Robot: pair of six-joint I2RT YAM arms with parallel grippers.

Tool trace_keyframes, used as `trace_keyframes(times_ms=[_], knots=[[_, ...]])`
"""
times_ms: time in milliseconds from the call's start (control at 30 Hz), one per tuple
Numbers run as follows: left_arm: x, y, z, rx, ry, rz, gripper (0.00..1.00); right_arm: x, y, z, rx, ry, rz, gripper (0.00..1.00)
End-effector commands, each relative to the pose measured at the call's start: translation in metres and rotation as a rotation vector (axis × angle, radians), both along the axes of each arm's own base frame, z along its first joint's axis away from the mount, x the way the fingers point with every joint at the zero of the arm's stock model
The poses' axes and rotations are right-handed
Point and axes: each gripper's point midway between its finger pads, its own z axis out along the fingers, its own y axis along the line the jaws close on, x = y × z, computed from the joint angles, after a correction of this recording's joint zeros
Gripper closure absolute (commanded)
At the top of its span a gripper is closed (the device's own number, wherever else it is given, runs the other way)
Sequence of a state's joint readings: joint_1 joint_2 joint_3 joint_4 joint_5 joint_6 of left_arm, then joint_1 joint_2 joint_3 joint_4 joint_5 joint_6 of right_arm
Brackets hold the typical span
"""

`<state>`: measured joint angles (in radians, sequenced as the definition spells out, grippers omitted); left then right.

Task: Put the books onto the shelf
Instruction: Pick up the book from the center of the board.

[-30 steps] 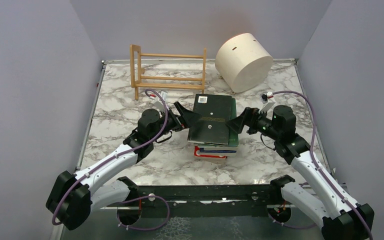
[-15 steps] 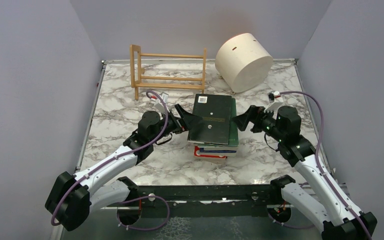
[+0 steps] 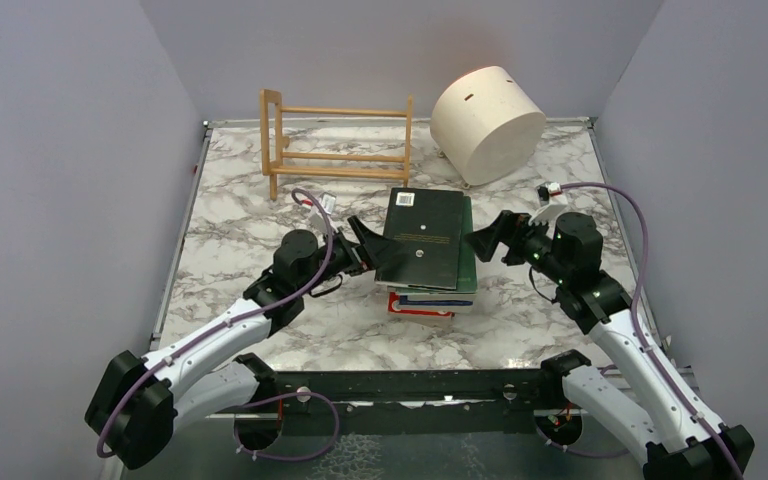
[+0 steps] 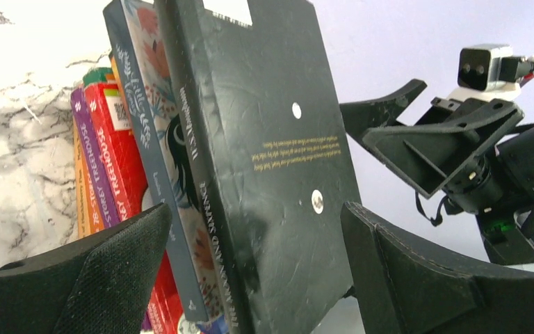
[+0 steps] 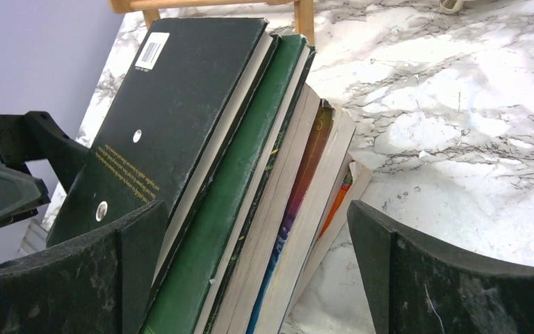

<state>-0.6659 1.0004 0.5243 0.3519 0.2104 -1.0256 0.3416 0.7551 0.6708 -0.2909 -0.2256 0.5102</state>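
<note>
The books [image 3: 425, 250] lie in a stack mid-table, a black-covered book [image 4: 271, 139] on top, slightly skewed, over a dark green one [image 5: 243, 174]; red spines [image 4: 122, 160] show lower down. My left gripper [image 3: 372, 250] is open at the stack's left edge, its jaws [image 4: 254, 236] straddling the black book and the grey-blue one under it. My right gripper [image 3: 485, 240] stands open just off the right edge, with the page edges showing between its jaws [image 5: 257, 264]. The shelf [image 3: 338, 150], a light-wood rack, stands bare at the back left.
A cream cylindrical drum [image 3: 487, 122] lies on its side at the back right, close behind the right arm. Grey walls enclose the marble table [image 3: 250, 230] on three sides.
The right gripper has moved slightly to the right, still by the stack's edge. The left arm has shifted slightly to the front and lower. The books have not visibly moved.
</note>
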Motion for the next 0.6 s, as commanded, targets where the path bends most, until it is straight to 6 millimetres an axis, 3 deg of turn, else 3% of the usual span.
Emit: trace_keyframes(times_ms=[0, 567], knots=[[-0.014, 0.002, 0.009, -0.052, -0.010, -0.023, 0.16, 0.004, 0.002, 0.010, -0.002, -0.035, 0.008, 0.00], [-0.029, -0.016, 0.000, -0.111, 0.035, -0.075, 0.23, 0.007, 0.007, 0.001, -0.002, -0.013, 0.025, 0.00]])
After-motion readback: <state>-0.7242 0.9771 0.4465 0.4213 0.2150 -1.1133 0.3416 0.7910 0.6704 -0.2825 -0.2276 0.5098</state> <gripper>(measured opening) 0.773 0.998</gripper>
